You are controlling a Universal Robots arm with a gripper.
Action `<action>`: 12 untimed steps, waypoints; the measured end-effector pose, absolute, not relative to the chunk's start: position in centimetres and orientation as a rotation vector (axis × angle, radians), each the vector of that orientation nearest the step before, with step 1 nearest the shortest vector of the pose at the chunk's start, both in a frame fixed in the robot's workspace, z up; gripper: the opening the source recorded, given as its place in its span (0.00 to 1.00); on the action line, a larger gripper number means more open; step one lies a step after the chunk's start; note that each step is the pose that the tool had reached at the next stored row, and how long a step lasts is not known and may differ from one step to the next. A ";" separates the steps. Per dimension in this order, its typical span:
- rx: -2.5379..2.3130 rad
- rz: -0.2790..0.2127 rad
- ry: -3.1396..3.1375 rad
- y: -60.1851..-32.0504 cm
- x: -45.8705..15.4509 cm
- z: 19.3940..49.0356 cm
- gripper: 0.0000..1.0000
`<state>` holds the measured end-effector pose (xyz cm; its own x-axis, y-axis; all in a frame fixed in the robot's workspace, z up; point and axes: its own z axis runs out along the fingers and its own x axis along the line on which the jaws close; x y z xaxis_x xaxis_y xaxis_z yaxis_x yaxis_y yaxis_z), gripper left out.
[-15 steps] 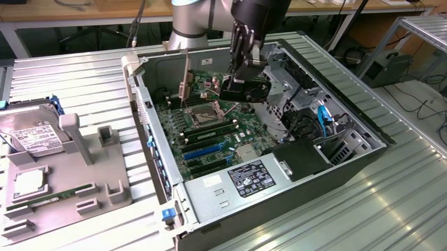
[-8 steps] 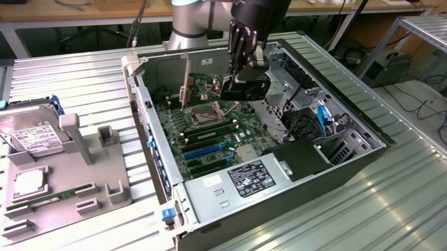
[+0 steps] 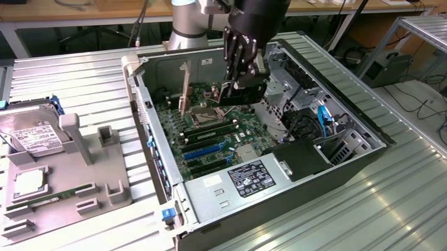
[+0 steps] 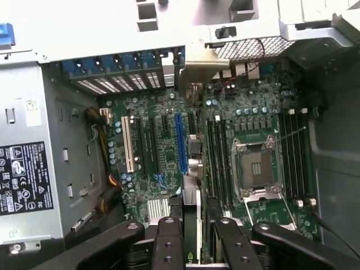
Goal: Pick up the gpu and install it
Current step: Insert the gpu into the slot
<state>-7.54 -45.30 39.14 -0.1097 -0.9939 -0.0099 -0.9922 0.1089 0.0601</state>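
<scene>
The gpu (image 3: 209, 98) hangs upright inside the open computer case (image 3: 150, 130), its pale bracket (image 3: 185, 86) turned toward the case's rear wall. My gripper (image 3: 241, 90) reaches down from above and is shut on the card's other end. In the wrist view the gpu (image 4: 191, 202) shows edge-on between my two black fingers (image 4: 169, 239), and my gripper (image 4: 197, 242) is closed on it. The card lies along the motherboard (image 4: 152, 163), between the blue slot (image 4: 180, 143) and the black memory slots beside the CPU socket (image 4: 257, 166). Whether its lower edge touches a slot is hidden.
A grey fixture (image 3: 77, 172) at the exterior view's left carries a silver hard drive (image 3: 33, 137), a processor (image 3: 28, 183) and a green memory stick (image 3: 49, 198). Inside the case are the power supply (image 3: 248, 178), drive cages and blue cables (image 3: 323, 117). Ribbed metal table all around.
</scene>
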 end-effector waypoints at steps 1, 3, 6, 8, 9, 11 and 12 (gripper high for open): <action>2.074 -0.080 -2.315 -45.4 -7.9 39.0 0.26; 2.074 -0.080 -2.315 -45.5 -8.5 38.7 0.26; 2.089 -0.079 -2.301 -45.7 -8.7 38.3 0.26; 2.111 -0.079 -2.280 -45.8 -8.7 38.0 0.26; 2.127 -0.078 -2.265 -45.8 -8.7 37.9 0.26; 2.167 -0.077 -2.225 -45.8 -8.7 37.6 0.26; 2.187 -0.077 -2.205 -45.8 -8.7 37.5 0.26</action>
<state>-8.71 -45.85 37.46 -0.0083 -0.9999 -0.0100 -0.9982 0.0077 0.0598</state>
